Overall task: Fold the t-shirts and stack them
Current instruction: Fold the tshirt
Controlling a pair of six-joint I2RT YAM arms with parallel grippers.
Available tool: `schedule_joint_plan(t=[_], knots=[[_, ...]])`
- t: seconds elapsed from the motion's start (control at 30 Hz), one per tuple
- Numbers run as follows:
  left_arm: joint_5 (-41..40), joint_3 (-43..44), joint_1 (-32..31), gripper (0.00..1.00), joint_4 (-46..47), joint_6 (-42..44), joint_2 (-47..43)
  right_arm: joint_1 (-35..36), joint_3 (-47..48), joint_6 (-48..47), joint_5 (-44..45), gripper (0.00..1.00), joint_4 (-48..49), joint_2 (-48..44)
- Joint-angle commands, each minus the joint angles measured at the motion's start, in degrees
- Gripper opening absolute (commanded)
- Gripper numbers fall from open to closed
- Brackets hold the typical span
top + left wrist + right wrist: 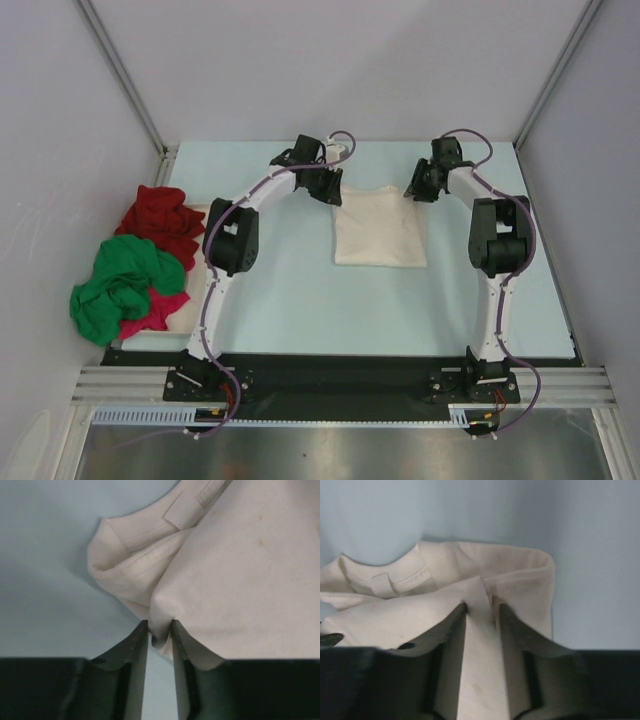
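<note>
Nearest you on the left, the bright green cloth t-shirt (120,285) lies crumpled over the magenta-pink cloth t-shirt (155,308). The dark red cloth t-shirt (160,220) is bunched just beyond, and all three are heaped on the flat white tray (192,305). None of them is folded, so most of the job is ahead of you.

Farther out, in the middle of the pale blue tabletop (290,290), the cream-white cloth t-shirt (378,228) lies as a near square, sleeves apparently turned in. I judge it part-folded, with the crosswise fold almost done and the stacking left.

At its far edge, your left fingers (135,650) pinch a tuck of cream cloth at the far-left corner, and your right fingers (515,640) pinch a raised ridge at the far-right corner. Only the wrist views show those grips and the neck label — only the overhead view shows the waiting pile.
</note>
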Motion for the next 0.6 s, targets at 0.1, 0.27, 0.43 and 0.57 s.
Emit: schedule_joint_plan(t=[0.1,0.27,0.43,0.57], knots=[[2.8,3.1,-0.5,0.01,2.2,-1.1,-0.3,0.0,4.6,-0.5,0.0,0.13,0.1,1.7],[2.9,3.5,-0.5,0.0,3.5,-1.6,-2.2,-0.1,3.2,0.1,2.8,0.0,-0.1,-1.6],[1.8,3.2,-1.5,0.0,4.3,-0.4,-5.5,-0.6,-1.4,1.2,5.6,0.0,1.6,-7.9],[1.0,3.0,-2.3,0.0,5.1,0.6,-6.5,-1.7,-5.9,2.4,5.8,0.0,5.2,-11.2]])
